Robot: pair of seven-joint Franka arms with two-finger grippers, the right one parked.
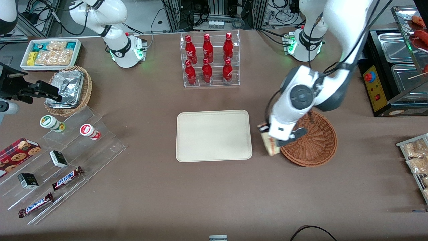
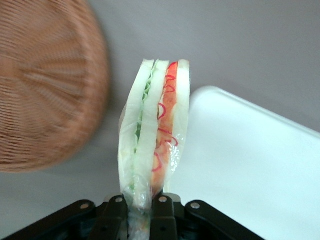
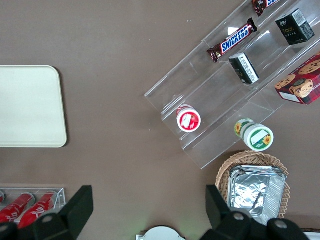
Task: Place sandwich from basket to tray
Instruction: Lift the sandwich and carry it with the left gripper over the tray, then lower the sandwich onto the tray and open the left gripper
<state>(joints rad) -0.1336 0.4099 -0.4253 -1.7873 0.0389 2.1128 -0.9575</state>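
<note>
From the wrist camera I have the gripper (image 2: 136, 212) closest — its two fingers (image 2: 115, 216) are pinched on the base of the sandwich (image 2: 155, 130), which stands on edge out of the jaws, green filling on one face and red on the other under clear wrap. The hold is only on the thin wrapped end, and that is my worry: the film looks slick, so a sharp swing or a jolt could let the wedge twist or slide out before it is over the tray (image 2: 255, 165). In the front view the sandwich hangs above bare table, in the gap between the basket's (image 1: 317, 147) rim and the tray's nearest short edge. Opening the fingers here would drop it on the table, or on the tray's rim, where it might tip off. The basket appears empty now — farthest off, the rack of red bottles (image 1: 209, 58) stands well apart from the path.
</note>
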